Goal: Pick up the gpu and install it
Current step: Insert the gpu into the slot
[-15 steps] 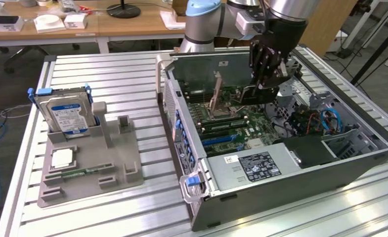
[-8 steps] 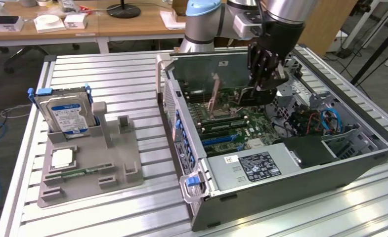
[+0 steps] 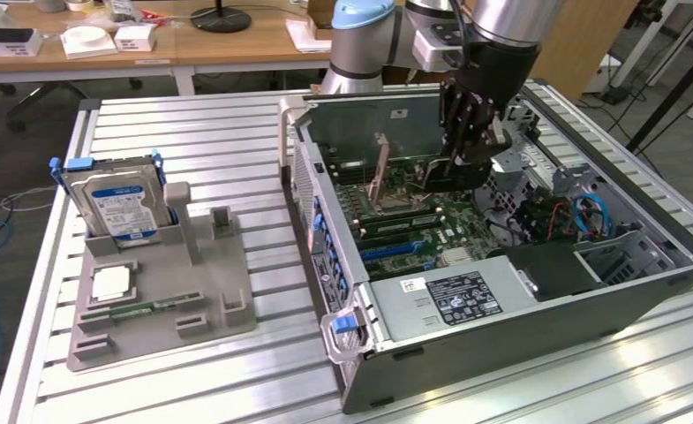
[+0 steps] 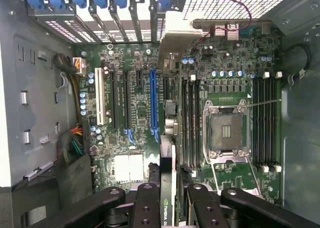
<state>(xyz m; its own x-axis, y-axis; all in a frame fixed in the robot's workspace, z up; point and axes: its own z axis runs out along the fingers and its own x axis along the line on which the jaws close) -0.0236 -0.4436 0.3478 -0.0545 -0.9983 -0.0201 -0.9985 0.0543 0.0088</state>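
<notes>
My gripper hangs inside the open computer case, above the motherboard. It is shut on the gpu, a thin black card that hangs edge-down below the fingers. In the wrist view the gpu shows edge-on between the two black fingers, and its silver bracket reaches toward the case's rear slot openings. The card sits just beside the long blue slot, above the board and apart from it. The gripper is closed tight on the card's edge.
On the exterior view's left, a grey holder tray carries a silver hard drive, a chip and a green memory stick. Inside the case are the processor socket, memory slots, cables and the power supply.
</notes>
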